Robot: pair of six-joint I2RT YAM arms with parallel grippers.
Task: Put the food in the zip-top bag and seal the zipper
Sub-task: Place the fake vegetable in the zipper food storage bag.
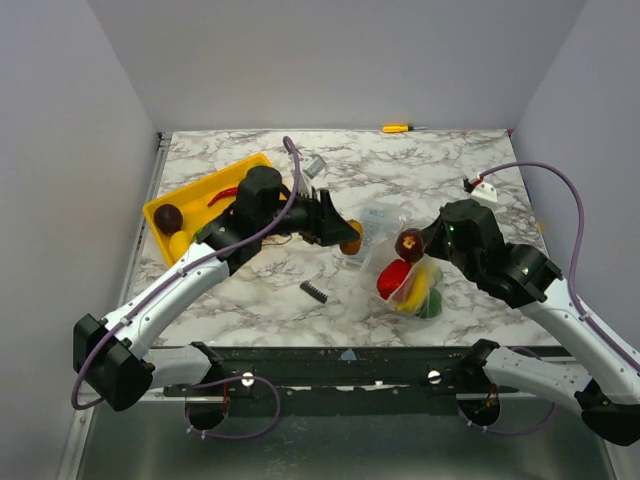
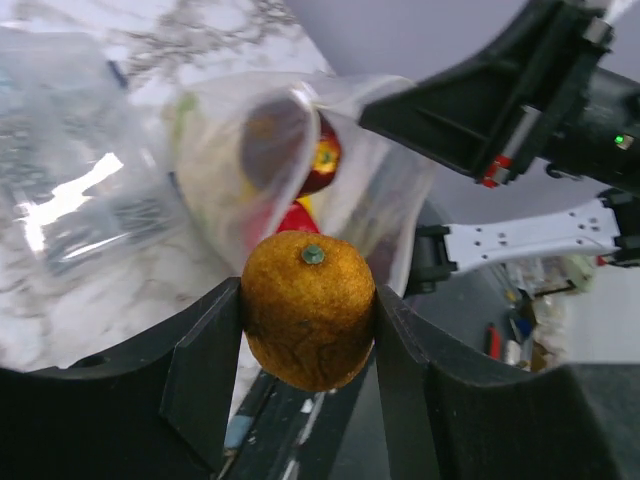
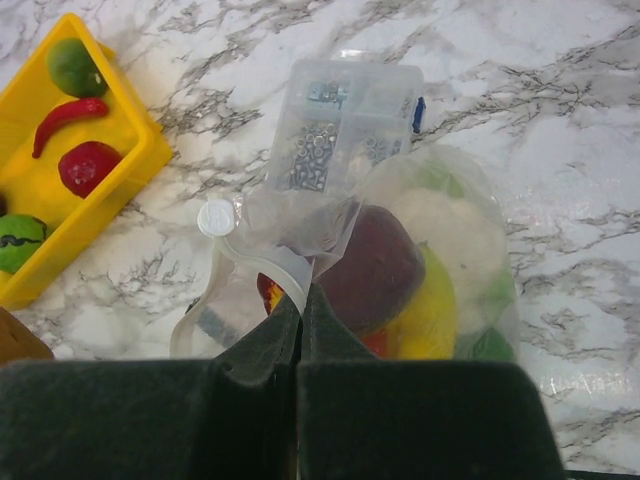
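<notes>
My left gripper (image 1: 347,238) is shut on an orange toy fruit (image 2: 308,305) and holds it just left of the mouth of the zip-top bag (image 1: 405,278). The clear bag holds a dark purple piece (image 3: 372,268), yellow (image 3: 435,318), red, green and white food. My right gripper (image 3: 300,300) is shut on the bag's zipper rim (image 3: 262,262) and holds that edge up; it also shows in the top view (image 1: 415,243). In the left wrist view the bag (image 2: 225,165) is open toward the orange fruit.
A yellow tray (image 1: 158,210) at the left holds a red chili (image 3: 62,117), green (image 3: 74,66), red and dark pieces. A clear box of screws (image 3: 335,130) lies behind the bag. A small black part (image 1: 313,291) lies near the front, and a yellow screwdriver (image 1: 397,128) at the back edge.
</notes>
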